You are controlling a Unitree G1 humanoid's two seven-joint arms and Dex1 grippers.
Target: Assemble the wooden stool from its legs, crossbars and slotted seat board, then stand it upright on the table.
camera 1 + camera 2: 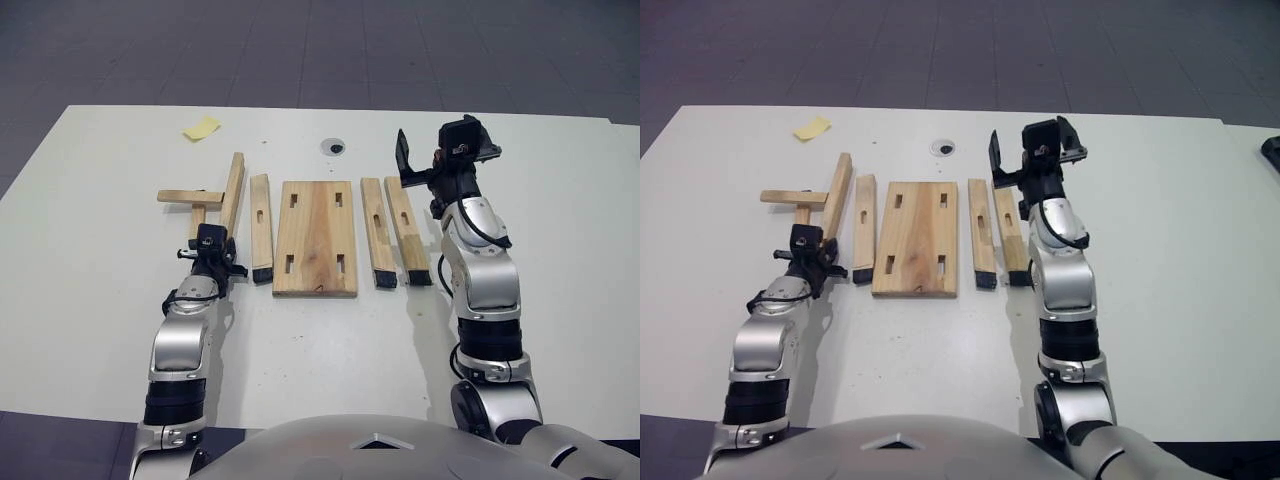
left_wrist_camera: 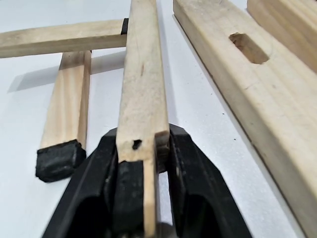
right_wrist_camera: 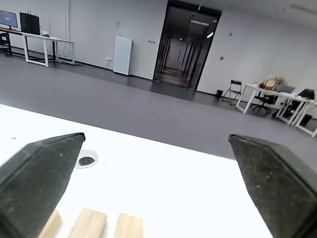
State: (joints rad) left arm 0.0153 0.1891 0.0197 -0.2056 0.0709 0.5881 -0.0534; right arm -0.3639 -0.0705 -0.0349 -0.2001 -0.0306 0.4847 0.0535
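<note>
From the head camera I see the seat board [image 1: 316,238] lying flat mid-table [image 1: 560,250], with two legs just to its right. In the left wrist view my left gripper [image 2: 143,166] clamps the near end of one leg [image 2: 142,74]. In the right wrist view my right gripper [image 3: 157,183] is spread wide over the far ends of the right-hand legs [image 3: 89,223].
</note>
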